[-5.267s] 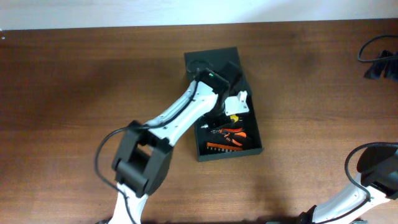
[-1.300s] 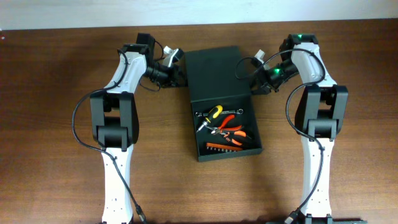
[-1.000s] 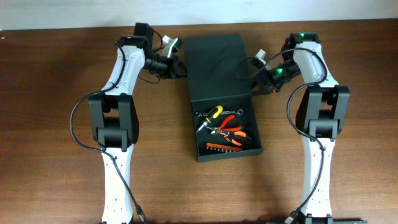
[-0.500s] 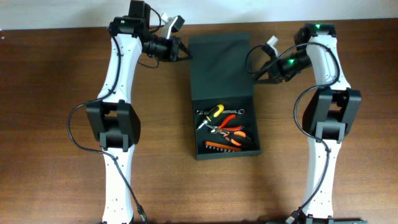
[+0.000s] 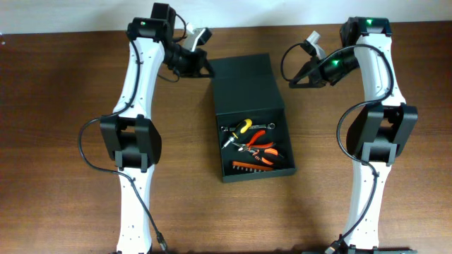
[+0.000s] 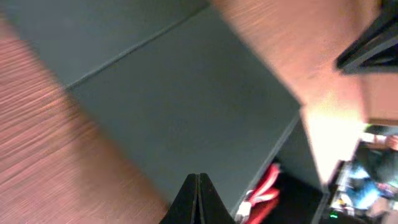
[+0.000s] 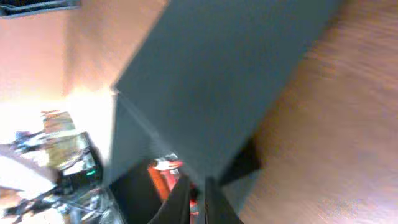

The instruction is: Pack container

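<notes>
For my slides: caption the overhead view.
Dark green-black cardboard box of hand tools, flap lid open, left gripper and right gripper shut at the lid's sides.

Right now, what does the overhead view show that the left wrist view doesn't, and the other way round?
Only overhead: both arms, with the left gripper and right gripper flanking the folded-back lid, the whole container, and the yellow-handled screwdriver and orange bit strip inside. Only left wrist: that gripper's fingers pressed together, well above the lid's matte surface, plus a blurred bright background. Both: the dark lid, wooden table, and red-handled pliers in the opening.
</notes>
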Robot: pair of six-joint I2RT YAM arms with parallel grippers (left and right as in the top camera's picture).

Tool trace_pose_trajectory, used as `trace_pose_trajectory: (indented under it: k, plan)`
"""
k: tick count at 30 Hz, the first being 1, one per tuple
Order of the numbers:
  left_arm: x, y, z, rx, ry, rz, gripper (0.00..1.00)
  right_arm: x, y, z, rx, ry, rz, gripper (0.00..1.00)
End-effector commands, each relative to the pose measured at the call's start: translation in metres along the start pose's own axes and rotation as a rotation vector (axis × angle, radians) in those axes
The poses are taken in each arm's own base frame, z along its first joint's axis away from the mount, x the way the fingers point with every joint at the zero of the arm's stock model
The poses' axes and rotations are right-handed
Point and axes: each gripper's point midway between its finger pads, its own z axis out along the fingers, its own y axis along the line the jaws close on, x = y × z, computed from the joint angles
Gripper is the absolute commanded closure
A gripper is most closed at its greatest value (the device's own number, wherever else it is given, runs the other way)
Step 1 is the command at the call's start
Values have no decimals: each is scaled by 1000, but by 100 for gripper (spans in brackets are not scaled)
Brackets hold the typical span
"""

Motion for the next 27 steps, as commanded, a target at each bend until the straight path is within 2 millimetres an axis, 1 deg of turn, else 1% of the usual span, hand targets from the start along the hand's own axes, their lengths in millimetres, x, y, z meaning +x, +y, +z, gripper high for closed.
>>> trace_pose_trajectory:
  k: [1, 3, 4, 5, 9, 10, 14, 20, 23, 27]
  plan:
    - [3, 42, -15, -161, 5, -16, 98, -1, -20, -10, 168, 11, 66, 93]
    - [4, 50, -16, -169, 3, -33, 98, -3, -26, -8, 177, 1, 72, 94]
    - [7, 55, -13, -164, 12, -52, 98, -4, -30, -4, 176, 2, 79, 94]
    - [12, 62, -3, -152, 34, -84, 98, -3, -37, 2, 172, 6, 108, 94]
    - [22, 69, 22, -72, 70, -127, 98, 3, -52, 17, 158, 37, 164, 94]
    - [25, 72, 31, -44, 79, -140, 98, 6, -57, 23, 147, 48, 180, 94]
    - [32, 81, 46, -26, 103, -163, 98, 7, -60, 33, 105, 54, 199, 94]
    - [34, 77, 64, 79, 101, -189, 98, 8, -60, 48, 16, 53, 234, 94]
    - [31, 67, 71, 105, 96, -165, 98, 3, -49, 54, -68, 29, 230, 94]
    - [29, 53, 84, 112, 109, -135, 98, 3, -42, 62, -67, 47, 217, 94]
